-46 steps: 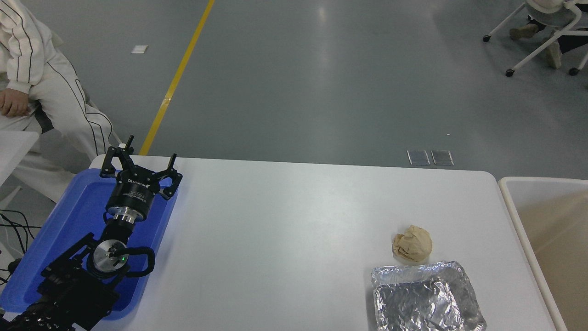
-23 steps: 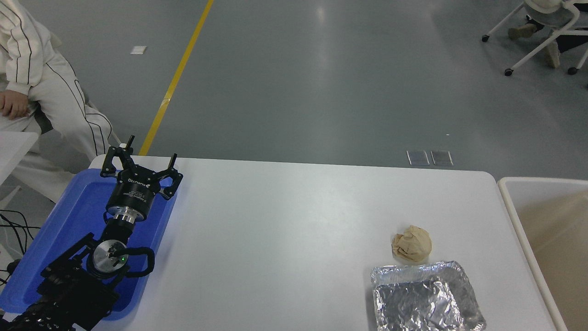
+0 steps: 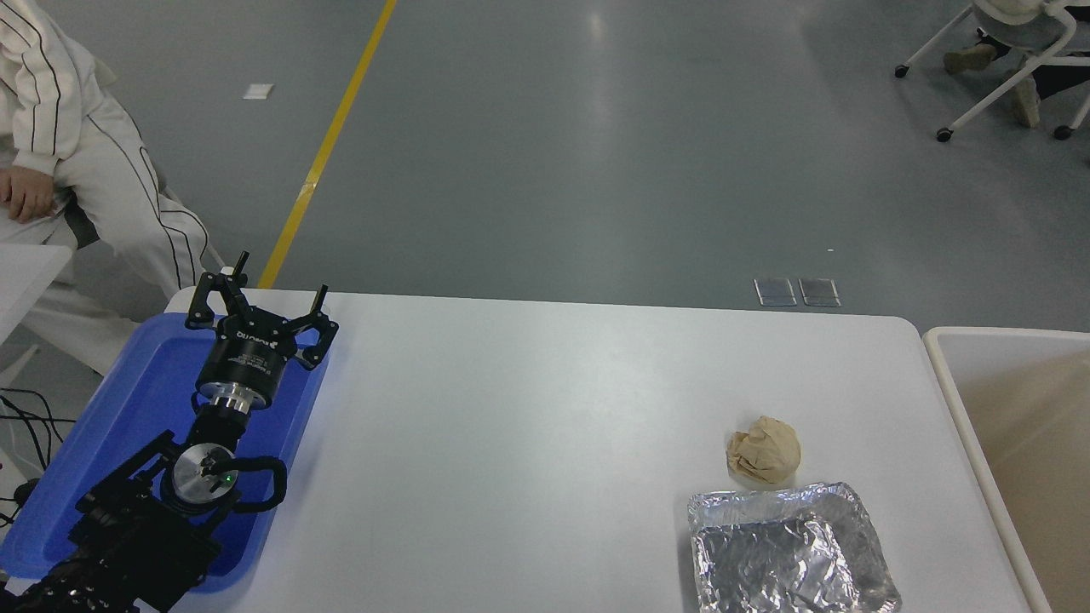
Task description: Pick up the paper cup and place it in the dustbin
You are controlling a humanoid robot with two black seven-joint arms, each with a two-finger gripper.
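The paper cup is out of view. The dustbin (image 3: 945, 375), with a thick cream-white rim and beige interior, stands just off the table's right edge and is cut by the picture's edge. My left gripper (image 3: 278, 277) is parked at the lower left above the blue tray, its fingers spread open and empty. My right arm and gripper are out of view.
A blue plastic tray (image 3: 145, 375) lies at the table's left edge under my left arm. A crumpled brown paper ball (image 3: 764, 450) sits at the right, just behind a crinkled silver foil tray (image 3: 788, 549). A person in white sits at the far left.
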